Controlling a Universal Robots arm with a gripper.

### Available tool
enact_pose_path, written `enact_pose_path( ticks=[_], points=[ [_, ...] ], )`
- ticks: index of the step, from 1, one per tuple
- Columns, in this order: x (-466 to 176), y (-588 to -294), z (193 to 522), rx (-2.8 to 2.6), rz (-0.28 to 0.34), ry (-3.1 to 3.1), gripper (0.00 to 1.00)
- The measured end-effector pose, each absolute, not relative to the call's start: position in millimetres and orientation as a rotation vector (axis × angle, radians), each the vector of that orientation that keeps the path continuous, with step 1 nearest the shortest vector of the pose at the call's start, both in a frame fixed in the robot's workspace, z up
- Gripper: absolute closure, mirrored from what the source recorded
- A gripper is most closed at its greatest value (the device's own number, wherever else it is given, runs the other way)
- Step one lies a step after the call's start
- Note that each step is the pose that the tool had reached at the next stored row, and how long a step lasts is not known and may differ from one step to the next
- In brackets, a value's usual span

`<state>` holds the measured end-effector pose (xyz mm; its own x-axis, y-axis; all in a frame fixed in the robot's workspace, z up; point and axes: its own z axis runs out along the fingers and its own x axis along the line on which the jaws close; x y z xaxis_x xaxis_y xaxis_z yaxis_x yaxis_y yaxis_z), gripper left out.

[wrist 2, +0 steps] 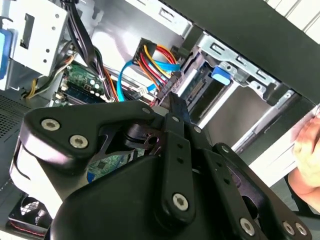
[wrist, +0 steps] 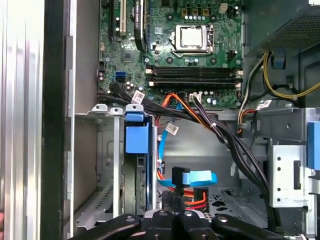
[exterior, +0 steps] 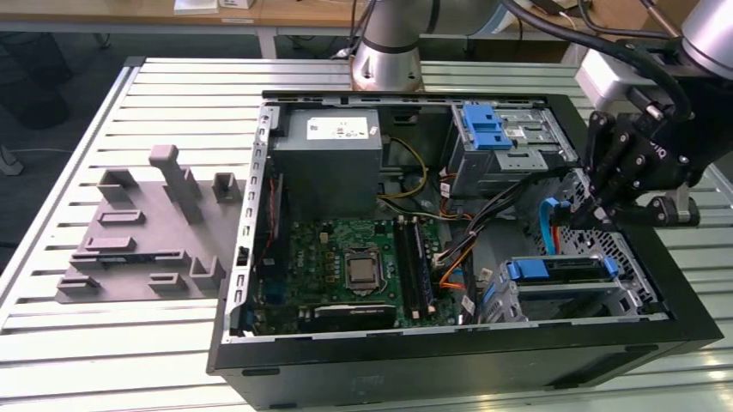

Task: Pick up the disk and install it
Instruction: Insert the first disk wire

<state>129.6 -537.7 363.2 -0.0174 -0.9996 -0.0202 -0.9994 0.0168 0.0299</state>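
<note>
Disk (exterior: 558,269) sits seated in the drive cage just below the end effector (exterior: 586,216), whose fingers look closed on the blue cable's black connector.

A matt black metal computer case (exterior: 458,360) sat on a table (exterior: 69,343) of ribbed, brushed aluminium slats. Inside, bare grey sheet-metal drive cages (wrist: 100,165) carried smooth blue plastic latches (wrist: 136,138), beside a green circuit board (exterior: 343,266) with a shiny metal processor cap (wrist: 192,38). The gripper (exterior: 602,202) showed matt black links with bright steel screw heads. A dull grey plastic fixture (exterior: 143,236) lay nearby.
</note>
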Motion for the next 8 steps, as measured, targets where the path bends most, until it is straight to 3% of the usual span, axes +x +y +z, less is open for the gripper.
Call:
enact_pose_path(
  ticks=[3,6,8],
  points=[
    [131.5,-534.1,362.6,2.197,-0.056,-2.235,0.89],
    [131.6,-534.1,362.5,2.197,-0.055,-2.235,0.76],
    [131.6,-534.0,362.4,2.198,-0.055,-2.236,0.76]
  ],
)
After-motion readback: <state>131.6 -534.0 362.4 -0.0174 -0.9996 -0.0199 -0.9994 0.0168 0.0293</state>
